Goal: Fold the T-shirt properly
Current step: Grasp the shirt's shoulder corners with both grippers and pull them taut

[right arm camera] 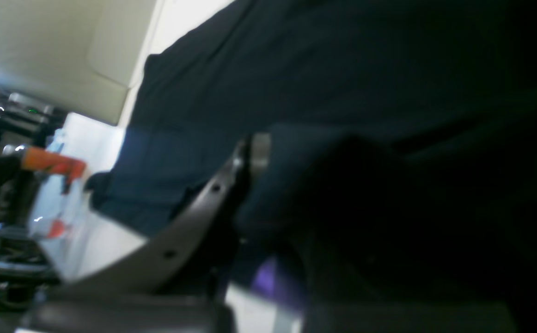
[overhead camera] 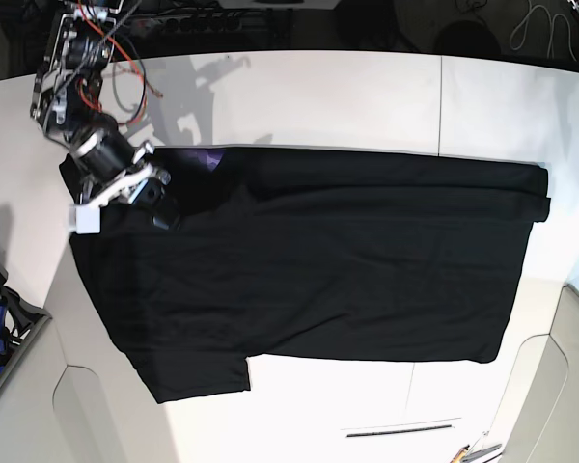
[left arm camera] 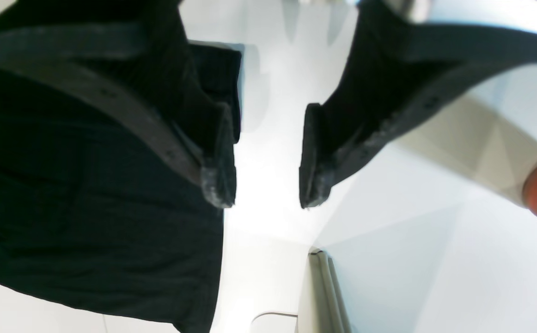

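**Thin pinch near the collar, slip risk**

Risk, as a guess: cloth slipping from a shallow pinch, or only one layer lifted, leaving a crooked fold; cause, grip set right at the fabric edge.

T-shirt (overhead camera: 309,260) spread flat across the white table (overhead camera: 367,96), black, mostly smooth, purple print peeking at 10 o'clock. Right gripper (overhead camera: 159,207) at 9 o'clock, clamped on a bunched fold of the fabric. Left gripper (left arm camera: 266,157) partly open over bare table beside the hem, holding nothing.
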